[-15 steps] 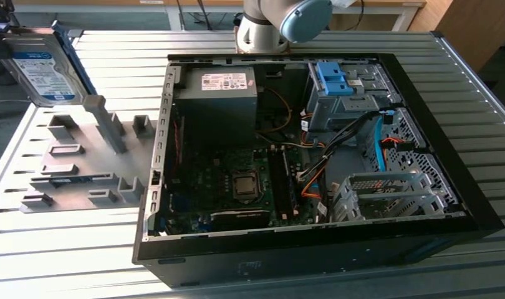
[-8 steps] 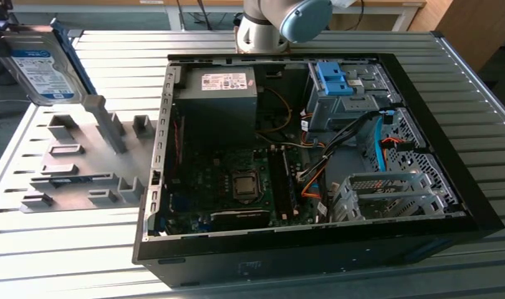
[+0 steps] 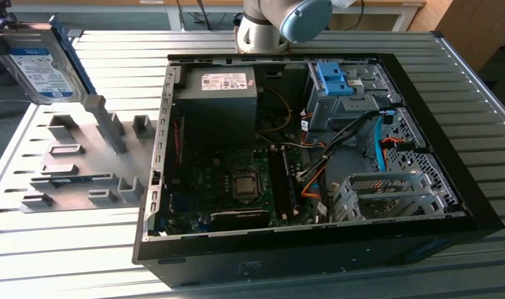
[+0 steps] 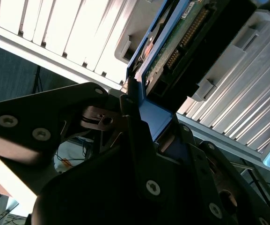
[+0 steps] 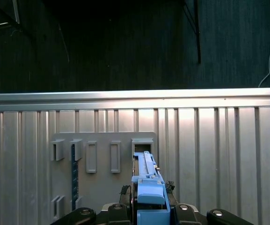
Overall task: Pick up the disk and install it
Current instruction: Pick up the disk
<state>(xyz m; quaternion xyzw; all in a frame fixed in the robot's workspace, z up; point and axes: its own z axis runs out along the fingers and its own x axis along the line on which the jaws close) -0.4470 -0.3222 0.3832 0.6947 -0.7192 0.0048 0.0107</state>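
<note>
Standing on edge at the exterior view's far left, the disk (image 3: 38,65) turns its white-and-blue label to that camera. Its long axis runs up and down with a slight lean, and a blue rail lines the edge toward the exterior view's right. Just below it the grey fixture tray (image 3: 86,163), with its posts and slots, rests on the slatted aluminium table (image 3: 61,249); whether the disk's lower end is clear of the tray I cannot tell. Further toward the exterior view's right sits the open computer case (image 3: 477,212), holding a grey power supply (image 3: 219,99), the motherboard (image 3: 235,180), a blue bracket (image 3: 334,78) in the upper bay and a metal drive cage (image 3: 386,193). The second wrist view gives what that camera hides: the disk's underside with its green circuit board and connector pins. It also shows the black gripper (image 4: 149,112) clamped on the blue carrier frame (image 4: 156,119), with one of its fingers (image 4: 131,108) flat against the frame's side. The first wrist view looks along the disk's thin edge, its long axis pointing away from the gripper toward an open slot in the tray.
</note>
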